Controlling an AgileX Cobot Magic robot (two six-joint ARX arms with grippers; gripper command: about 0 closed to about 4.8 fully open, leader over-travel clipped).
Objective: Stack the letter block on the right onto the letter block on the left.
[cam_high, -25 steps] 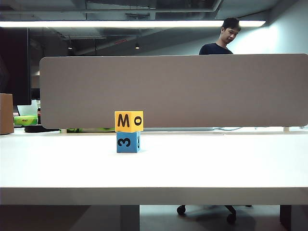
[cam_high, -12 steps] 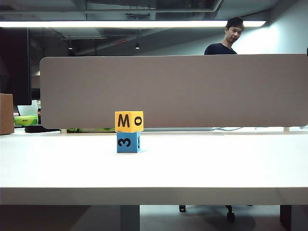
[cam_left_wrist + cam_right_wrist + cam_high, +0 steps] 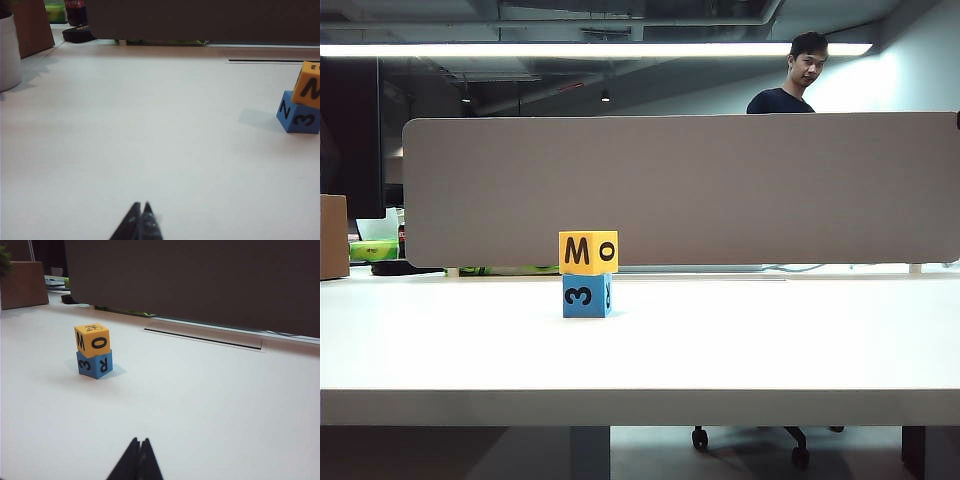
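On the white table (image 3: 770, 340), left of centre, a yellow block (image 3: 588, 252) sits on a blue block (image 3: 586, 296). Left gripper (image 3: 141, 221) and right gripper (image 3: 140, 456), apparently closed and empty, should stay clear.

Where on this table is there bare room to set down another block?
Most of the white table is bare: everything right of the yellow block stacked on the blue block, and the front strip. Both shut grippers, left gripper and right gripper, hang clear. Clutter sits only at the far-left edge.
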